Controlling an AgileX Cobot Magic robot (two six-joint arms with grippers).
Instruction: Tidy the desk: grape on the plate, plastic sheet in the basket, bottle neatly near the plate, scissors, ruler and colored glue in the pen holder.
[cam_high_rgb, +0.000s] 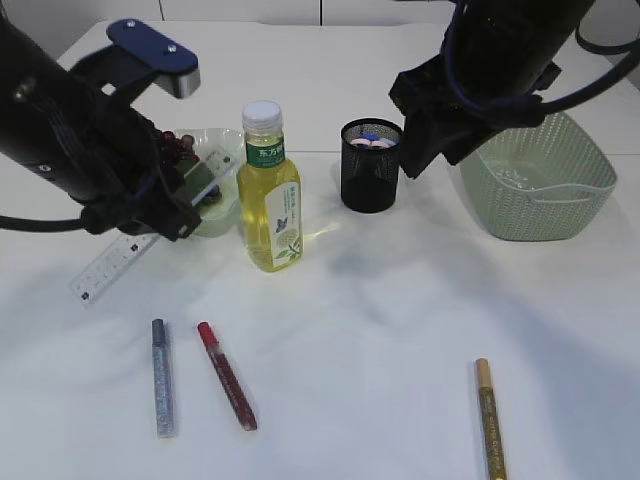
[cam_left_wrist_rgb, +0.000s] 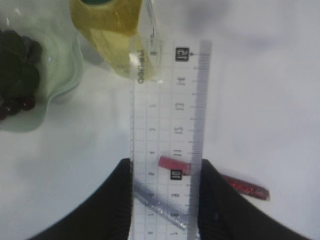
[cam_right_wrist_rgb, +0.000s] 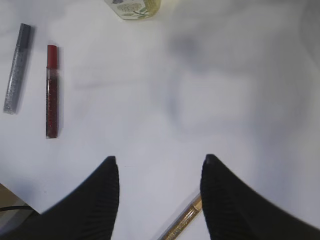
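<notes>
Tabletop as I see it from my remote station. My left hand (cam_left_wrist_rgb: 166, 200) grips the transparent ruler (cam_left_wrist_rgb: 167, 135) across its width, one finger (cam_left_wrist_rgb: 112, 205) on each long edge; in the exterior view the ruler (cam_high_rgb: 112, 262) slants out from under that arm at far left. My right hand (cam_right_wrist_rgb: 159, 197) stands open with nothing between its fingers (cam_right_wrist_rgb: 97, 200), above bare tabletop (cam_high_rgb: 380, 330). The bottle (cam_high_rgb: 269, 190) of yellow liquid stands upright at centre, just right of the pale green plate (cam_high_rgb: 222, 150), which holds dark grapes (cam_left_wrist_rgb: 17, 75). The black mesh pen holder (cam_high_rgb: 370, 166) stands right of the bottle, with round blue and pink shapes showing at its mouth that I cannot identify. The green woven basket (cam_high_rgb: 540, 180) sits far right. Three glue tubes lie near me: silver glue (cam_high_rgb: 162, 377) and red glue (cam_high_rgb: 227, 376) side by side at left, apart from each other, and gold glue (cam_high_rgb: 490, 417) well apart at near right
</notes>
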